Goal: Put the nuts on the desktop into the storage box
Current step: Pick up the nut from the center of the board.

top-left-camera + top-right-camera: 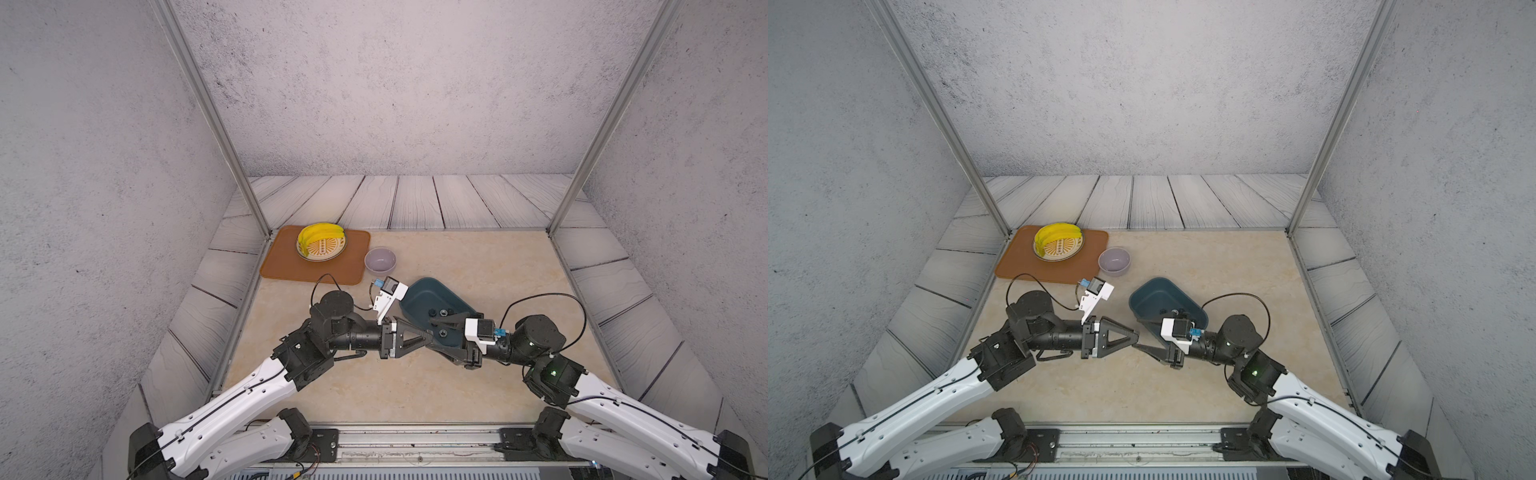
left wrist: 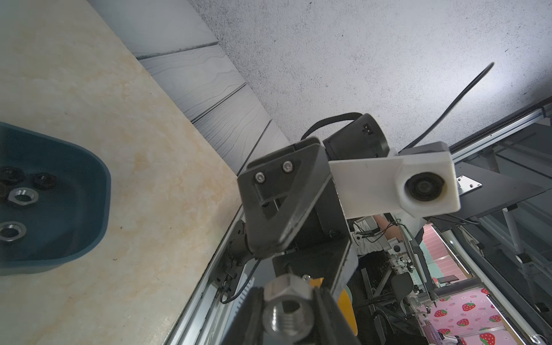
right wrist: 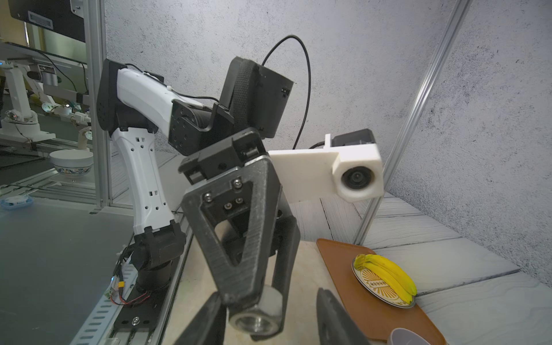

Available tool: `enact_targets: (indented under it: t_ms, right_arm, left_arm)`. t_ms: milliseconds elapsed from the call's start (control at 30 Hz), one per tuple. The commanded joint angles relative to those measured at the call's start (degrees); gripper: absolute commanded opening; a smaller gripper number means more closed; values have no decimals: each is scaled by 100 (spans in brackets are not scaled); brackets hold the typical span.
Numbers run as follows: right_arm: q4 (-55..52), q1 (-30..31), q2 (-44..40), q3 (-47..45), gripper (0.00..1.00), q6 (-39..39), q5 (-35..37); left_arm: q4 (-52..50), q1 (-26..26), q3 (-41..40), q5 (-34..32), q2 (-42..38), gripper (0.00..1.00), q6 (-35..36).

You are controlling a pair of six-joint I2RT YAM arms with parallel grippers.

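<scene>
Above the desktop [image 1: 478,266], just in front of the storage box [image 1: 419,295] [image 1: 1154,295], my two grippers meet tip to tip. My left gripper [image 2: 288,310] [image 1: 432,337] is shut on a shiny silver nut [image 2: 288,307] [image 3: 257,316], pinched between its fingers. Around that nut my right gripper [image 3: 268,319] [image 1: 433,331] stands open, its fingers [image 3: 334,319] apart and not touching it. Inside the storage box [image 2: 59,239] lie several nuts, silver [image 2: 22,197] and black [image 2: 44,179], also visible in a top view as small dark nuts [image 1: 442,311].
At the back left an orange-brown mat [image 1: 282,266] carries a patterned plate with bananas [image 1: 321,243]. A small lavender bowl [image 1: 380,259] stands between the mat and the box. Metal frame posts [image 1: 257,199] rise at the desktop's far corners.
</scene>
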Motion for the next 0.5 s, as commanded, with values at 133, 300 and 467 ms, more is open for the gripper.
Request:
enact_targets:
  t_ms: [133, 300, 467]
  right_arm:
    - [347, 17, 38, -94, 58, 241, 100]
    - [546, 20, 47, -135, 60, 362, 102]
    - [523, 31, 87, -84, 61, 415, 39]
  left_arm:
    - [98, -13, -38, -159, -126, 28, 30]
    - [115, -13, -29, -170, -77, 28, 31]
    - [124, -11, -21, -188, -63, 28, 14]
